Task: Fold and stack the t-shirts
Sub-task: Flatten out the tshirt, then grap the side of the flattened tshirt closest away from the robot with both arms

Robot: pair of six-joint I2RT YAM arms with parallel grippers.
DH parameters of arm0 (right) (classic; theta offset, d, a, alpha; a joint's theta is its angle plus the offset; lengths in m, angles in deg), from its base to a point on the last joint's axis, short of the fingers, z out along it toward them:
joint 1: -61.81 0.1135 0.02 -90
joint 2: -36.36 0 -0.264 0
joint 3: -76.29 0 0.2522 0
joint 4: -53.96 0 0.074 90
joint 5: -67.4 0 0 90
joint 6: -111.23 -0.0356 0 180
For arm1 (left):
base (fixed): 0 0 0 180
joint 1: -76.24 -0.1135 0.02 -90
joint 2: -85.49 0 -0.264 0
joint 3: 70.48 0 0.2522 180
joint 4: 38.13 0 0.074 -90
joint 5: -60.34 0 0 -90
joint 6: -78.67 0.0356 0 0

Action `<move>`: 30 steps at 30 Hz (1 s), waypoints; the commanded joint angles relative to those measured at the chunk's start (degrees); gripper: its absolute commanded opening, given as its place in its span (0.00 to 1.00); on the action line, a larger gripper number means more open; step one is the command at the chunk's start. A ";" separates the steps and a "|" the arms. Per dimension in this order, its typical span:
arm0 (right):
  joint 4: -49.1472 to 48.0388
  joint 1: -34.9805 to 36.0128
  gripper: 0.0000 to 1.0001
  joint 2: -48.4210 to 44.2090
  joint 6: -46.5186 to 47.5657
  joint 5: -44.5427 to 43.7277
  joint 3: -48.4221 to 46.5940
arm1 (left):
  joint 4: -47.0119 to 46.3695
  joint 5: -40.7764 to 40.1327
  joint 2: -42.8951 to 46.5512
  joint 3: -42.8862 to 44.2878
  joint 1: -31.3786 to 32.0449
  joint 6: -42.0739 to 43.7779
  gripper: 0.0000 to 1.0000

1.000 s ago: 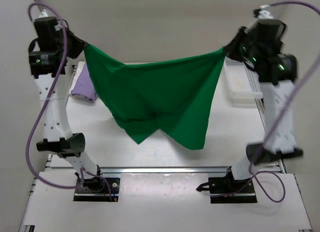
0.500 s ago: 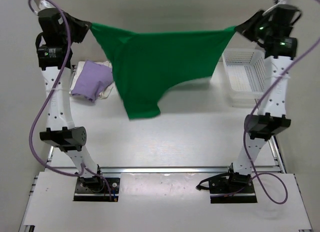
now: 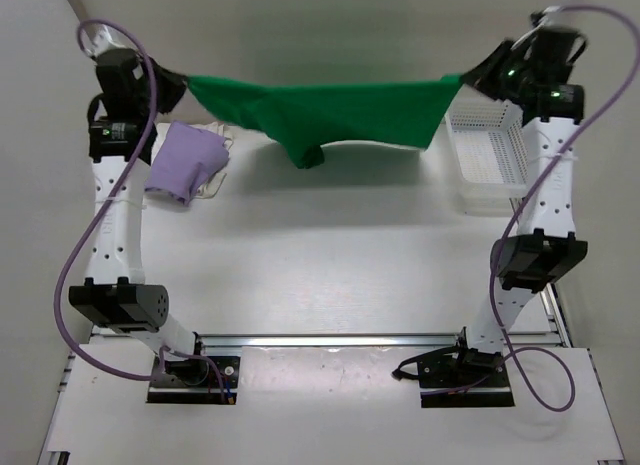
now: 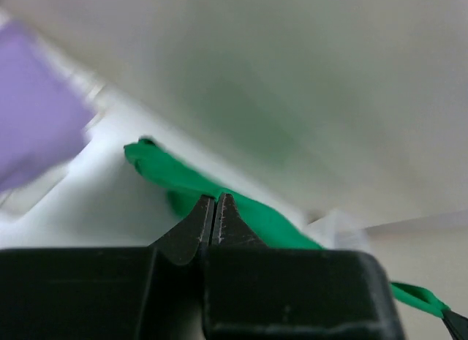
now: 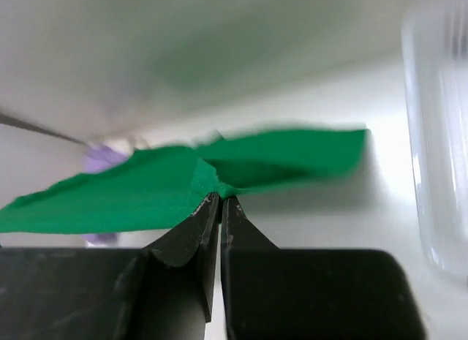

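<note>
Top external view shows the green t-shirt strung in the air between the two arms, high over the far side of the worktop. The left end effector pinches one end of it and the right end effector pinches the other. The top edge runs nearly taut from one to the other, and a loose fold sags below the middle, clear of the surface. Holding it by two far-apart points this way seems meant to let the cloth hang open and flat, so that it can be laid down without creases before folding. In the left wrist view the left end effector has its jaws pressed together on a thin edge of the green t-shirt. In the right wrist view the right end effector is likewise clamped on a bunched corner of the green t-shirt. The lavender t-shirt lies folded at the far left of the worktop, just below the left end effector. A pale edge peeking from under it may be the cream-white t-shirt, which suggests the stack is forming there. The white basket sits at the far right, under the right arm.
</note>
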State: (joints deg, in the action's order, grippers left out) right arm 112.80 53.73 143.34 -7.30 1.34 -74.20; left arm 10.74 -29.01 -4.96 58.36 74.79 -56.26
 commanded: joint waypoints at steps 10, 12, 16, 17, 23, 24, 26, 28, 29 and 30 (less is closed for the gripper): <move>-1.04 4.99 0.00 -25.66 3.05 -7.76 55.92 | 18.40 -15.86 29.69 -42.79 10.86 2.39 0.00; -1.92 7.63 0.00 -33.99 4.01 -8.47 68.99 | 21.65 -13.57 33.57 -48.97 10.77 1.86 0.00; -2.20 7.29 0.00 -46.23 3.57 -8.91 85.55 | 25.87 -6.29 40.87 -62.31 8.49 1.86 0.00; -1.84 6.94 0.00 -48.77 3.66 -8.83 89.49 | 26.67 -3.49 42.45 -66.01 7.53 1.69 0.00; 8.24 3.77 0.00 -59.33 1.73 -9.17 101.39 | 32.81 3.93 47.39 -76.24 5.85 2.39 0.00; 9.84 3.25 0.01 -61.17 1.64 -9.96 101.92 | 34.31 3.49 47.74 -75.63 6.02 2.65 0.00; 13.70 3.42 0.00 -62.85 1.73 -10.32 100.43 | 35.98 3.31 47.48 -74.05 5.41 3.96 0.00; 16.16 2.89 0.00 -62.87 2.16 -11.28 98.68 | 36.08 3.66 46.60 -71.85 5.49 3.88 0.00; 16.70 3.41 0.00 -62.86 2.08 -11.98 98.41 | 35.21 4.36 45.99 -70.89 5.76 3.80 0.00; 16.62 3.33 0.00 -62.42 2.25 -11.99 98.23 | 34.76 4.54 44.76 -69.75 5.85 2.66 0.00</move>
State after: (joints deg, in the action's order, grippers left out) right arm 126.55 57.28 80.81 -5.29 -8.63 26.96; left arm 45.82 -26.72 41.05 -15.60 80.69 -53.33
